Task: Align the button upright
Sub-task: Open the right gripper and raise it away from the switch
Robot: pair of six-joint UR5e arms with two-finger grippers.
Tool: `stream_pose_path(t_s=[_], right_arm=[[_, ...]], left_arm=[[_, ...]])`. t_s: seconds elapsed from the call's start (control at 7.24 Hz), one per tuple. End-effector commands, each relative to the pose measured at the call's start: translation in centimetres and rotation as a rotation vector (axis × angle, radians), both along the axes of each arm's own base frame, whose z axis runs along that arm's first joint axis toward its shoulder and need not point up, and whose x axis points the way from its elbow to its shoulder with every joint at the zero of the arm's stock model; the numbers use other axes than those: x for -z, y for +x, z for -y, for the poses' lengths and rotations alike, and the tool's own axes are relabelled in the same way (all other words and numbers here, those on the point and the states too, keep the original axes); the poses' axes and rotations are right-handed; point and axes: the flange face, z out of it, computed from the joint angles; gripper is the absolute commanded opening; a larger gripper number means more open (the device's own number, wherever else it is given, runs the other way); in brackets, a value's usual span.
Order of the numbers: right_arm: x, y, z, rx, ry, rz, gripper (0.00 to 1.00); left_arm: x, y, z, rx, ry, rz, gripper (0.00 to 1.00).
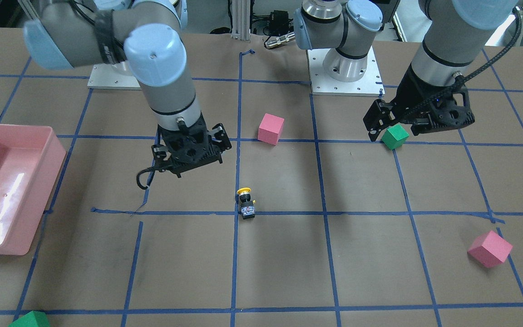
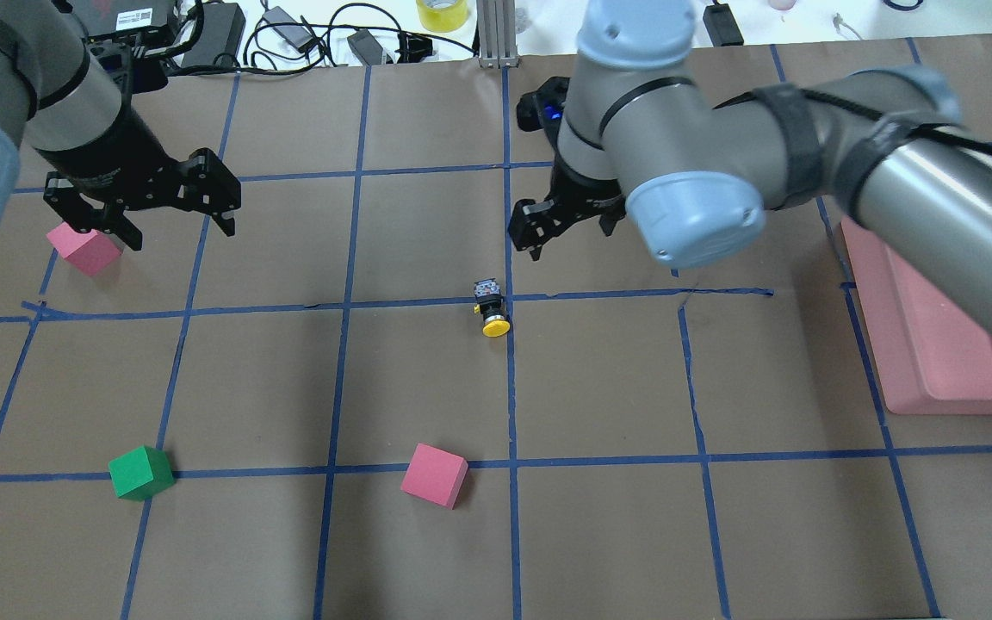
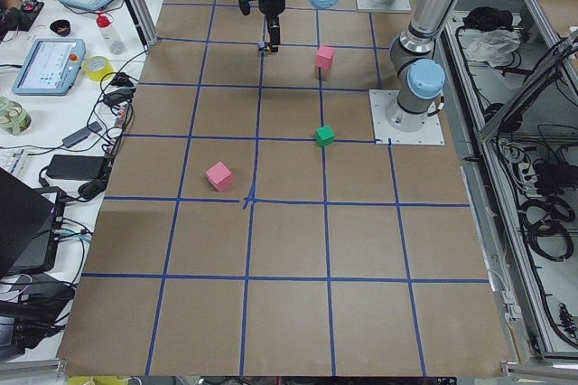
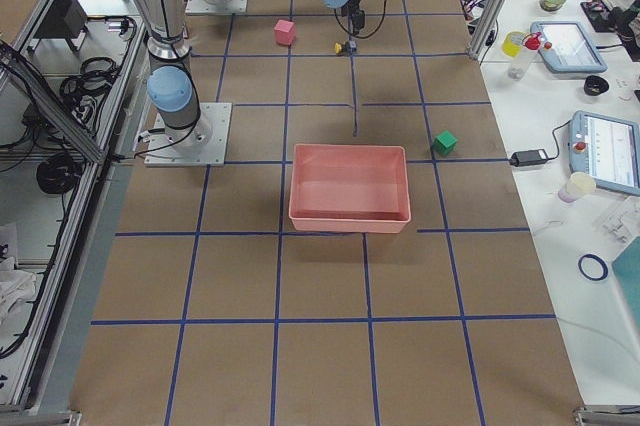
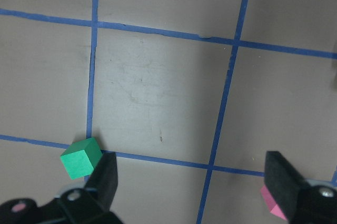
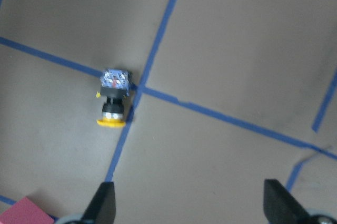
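button on its side below the open right claw

table (image 2: 599,534): brown paper w/ a blue tape grid (image 2: 511,387). only the side cams show the long stretches of paper running past both claws to the table ends.

pink bin (image 1: 39,181): well apart from the right claw (image 1: 191,156), on its outer side. overhead cam cuts it at the frame edge; right-side cam shows it whole.

right claw: fingers spread wide, gripping nothing, raised above the paper. left claw (image 2: 173,215): same, wide and empty, well apart from the button.

cubes: front cam sets the green cube (image 5: 80,157) at the left claw's fingertip, overhead cam sets a pink cube (image 2: 83,250) there instead. left wrist cam shows both, one by each finger, down on the paper. second pink cube (image 2: 434,474): robot side of the right claw, well apart. second green cube (image 4: 445,142): only front and side cams catch it, past the bin on the operators' side.

button (image 6: 114,98): lies on its side on a tape crossing, yellow cap toward the robot, base block away. it sits below the right claw; right wrist cam puts it out ahead of one finger, not btwn the two. bare paper all round it, nearest cube well apart.
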Motion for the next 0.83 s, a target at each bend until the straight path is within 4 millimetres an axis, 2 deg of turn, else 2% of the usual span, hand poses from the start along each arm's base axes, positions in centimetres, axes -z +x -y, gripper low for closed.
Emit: stream_pose_path(t_s=[0.0,0.14,0.28,0.41,0.55,0.69], right_arm=[[-9.0,-5.5,-4.0,0.105,0.025,-0.025,1.0],[-11.8,-7.3,-4.6,0.192,0.005,-0.052,1.0],[-13.5,-8.5,-4.7,0.235,-0.03,-0.076,1.0],[-14.2,-8.9,-5.0,0.313,-0.043,-0.076,1.0],[-15.3,-9.3,-5.7,0.366,-0.079,-0.105,1.0],[-15.4,-9.6,-5.8,0.378,-0.086,-0.118,1.0]], left_arm=[[2.8,-3.4,1.3,0.057,0.003,0.001,1.0],[3.8,-5.5,2.1,0.086,-0.054,-0.001,1.0],[5.3,-7.9,2.2,0.062,-0.063,-0.031,1.0],[6.9,-11.2,1.5,0.012,-0.03,-0.114,1.0],[8.3,-13.2,1.6,0.019,-0.052,-0.125,1.0],[10.6,-13.7,2.2,0.026,-0.075,-0.134,1.0]])
